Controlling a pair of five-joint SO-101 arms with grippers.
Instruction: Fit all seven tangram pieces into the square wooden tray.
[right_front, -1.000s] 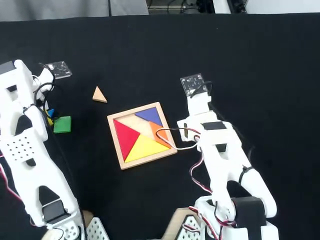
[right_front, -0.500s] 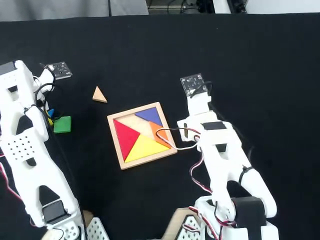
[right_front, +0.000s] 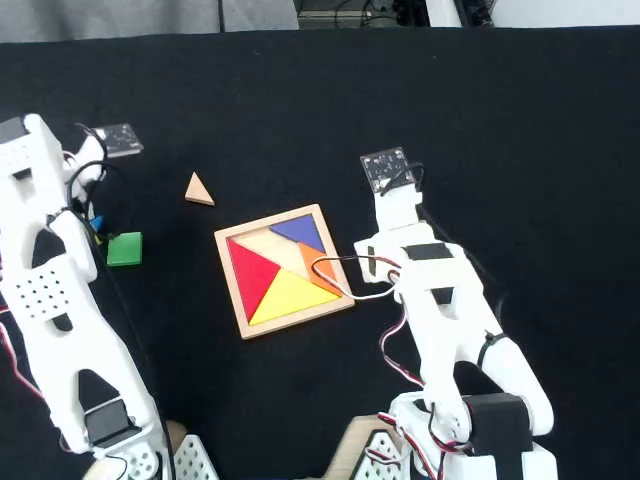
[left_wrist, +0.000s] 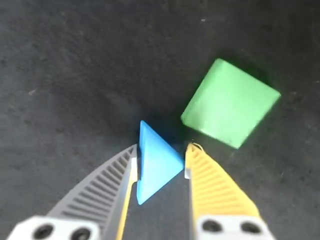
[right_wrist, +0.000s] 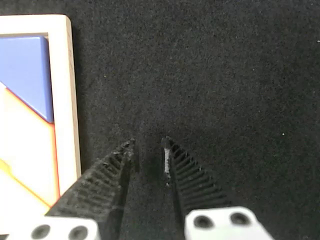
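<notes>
The left claw (left_wrist: 160, 160) is closed on a small blue triangle (left_wrist: 156, 162), with 1 grey finger and 1 yellow finger (left_wrist: 212, 187) pressing on opposite sides of it. Whether the triangle is off the desk (right_front: 500, 120) or resting on it cannot be told. A green square (left_wrist: 230, 102) lies flat on the black desk just beside the triangle and does not touch it. In the high view this pair sits at the left edge of the desk, well apart from the square wooden tray (right_front: 230, 290), which lies near the middle and is turned slightly askew. A small wooden triangle (right_front: 198, 190) lies alone between the green square and the tray, closer to the tray's upper left corner. Inside the tray are 4 pieces: a red triangle (right_front: 252, 272), a yellow triangle (right_front: 292, 296), a violet-blue triangle (right_front: 300, 231) and an orange piece (right_front: 318, 270), with a pale wood-coloured patch (right_front: 270, 243) among them. The right claw (right_wrist: 148, 150) hangs over bare desk just beside the tray's right rim, its black fingers a narrow gap apart and holding nothing.
</notes>
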